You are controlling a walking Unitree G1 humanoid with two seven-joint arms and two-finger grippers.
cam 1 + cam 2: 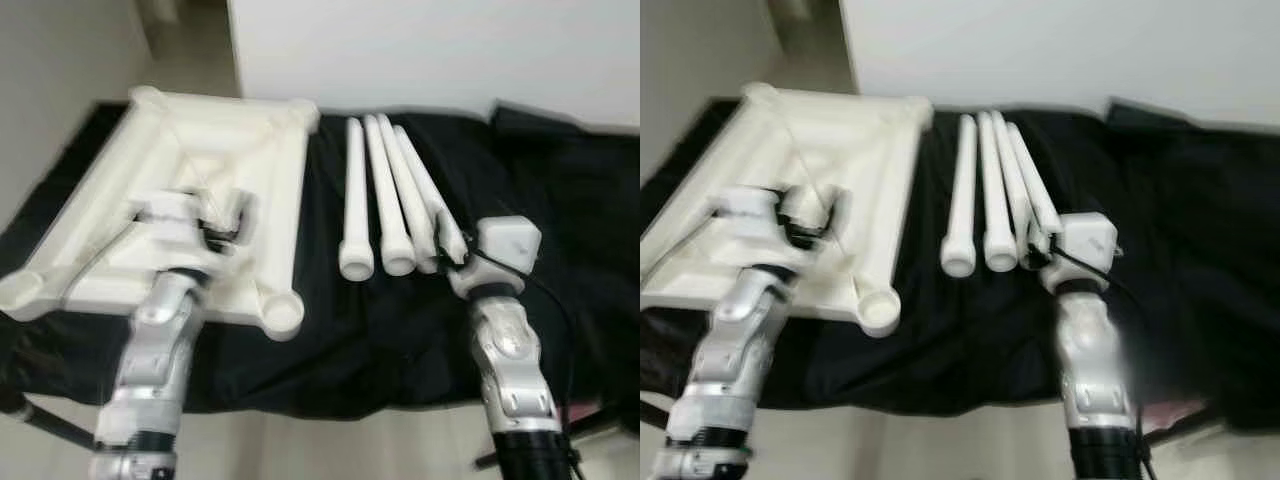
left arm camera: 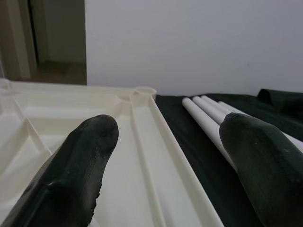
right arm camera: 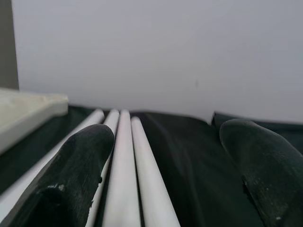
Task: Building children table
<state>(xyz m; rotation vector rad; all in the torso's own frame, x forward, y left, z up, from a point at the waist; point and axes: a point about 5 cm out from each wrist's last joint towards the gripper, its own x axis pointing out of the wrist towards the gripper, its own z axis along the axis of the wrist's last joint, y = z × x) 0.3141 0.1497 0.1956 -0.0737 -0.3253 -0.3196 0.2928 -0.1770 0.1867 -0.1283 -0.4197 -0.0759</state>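
Table legs [image 1: 385,195], four white tapered rods side by side on black cloth [image 1: 560,250], lying straight ahead of right gripper [image 3: 165,175], long axes running away along its fingers, outermost rod nearest. Fingers spread wide, holding nothing. Left gripper [image 2: 165,170], likewise wide and empty, poised over upturned tabletop [image 1: 130,160], farther from legs.

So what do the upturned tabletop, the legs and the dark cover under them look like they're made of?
Tabletop: likely moulded plastic, cream, slightly glossy, with ribs and corner sockets cast in one piece. Legs: seemingly the same smooth white plastic, tapered tubes with open ends. Cover: black fabric, matte, wrinkled and draped in folds.
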